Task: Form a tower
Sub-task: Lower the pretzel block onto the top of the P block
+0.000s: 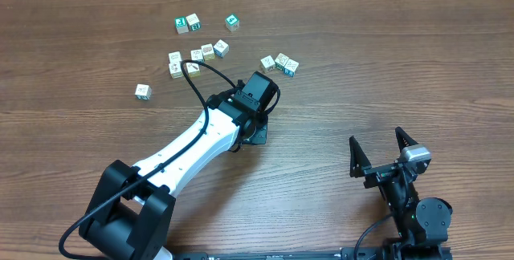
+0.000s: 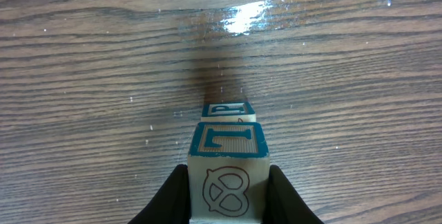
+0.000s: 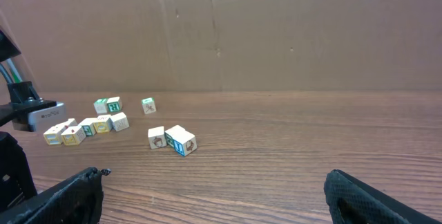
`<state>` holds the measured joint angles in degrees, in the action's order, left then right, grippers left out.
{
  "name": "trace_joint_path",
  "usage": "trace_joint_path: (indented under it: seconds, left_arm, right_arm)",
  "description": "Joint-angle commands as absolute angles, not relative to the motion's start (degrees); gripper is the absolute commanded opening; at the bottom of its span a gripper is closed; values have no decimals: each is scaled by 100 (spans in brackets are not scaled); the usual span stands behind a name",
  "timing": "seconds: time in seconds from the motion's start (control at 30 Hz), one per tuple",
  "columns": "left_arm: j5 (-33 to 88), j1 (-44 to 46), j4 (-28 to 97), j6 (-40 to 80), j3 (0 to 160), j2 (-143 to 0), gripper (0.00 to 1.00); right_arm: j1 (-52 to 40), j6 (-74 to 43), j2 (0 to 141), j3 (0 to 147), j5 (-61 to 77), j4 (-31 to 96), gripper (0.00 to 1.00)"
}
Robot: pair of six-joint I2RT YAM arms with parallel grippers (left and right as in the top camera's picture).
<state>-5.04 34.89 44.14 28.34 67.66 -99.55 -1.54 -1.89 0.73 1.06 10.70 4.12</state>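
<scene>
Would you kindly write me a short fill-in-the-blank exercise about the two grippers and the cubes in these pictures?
1. The left gripper is shut on a small wooden ____.
2. The right gripper holds nothing, and its jaws stand ____.
3. The left wrist view shows ____ cubes: the held cube and another cube just beyond it.
Missing words: cube; open; two.
</scene>
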Motion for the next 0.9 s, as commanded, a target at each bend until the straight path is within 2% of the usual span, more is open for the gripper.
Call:
trace_joint_path:
  seconds: [0.0,0.87]
  left_arm:
    - [-617,3509,4401,2897,6879,-10009,4]
    - [-622,3577,4364,2985,6877,-10009,4]
  right_arm:
    - [-154,-165,19,45,1057,390,100]
    - [-154,-163,19,45,1057,390,100]
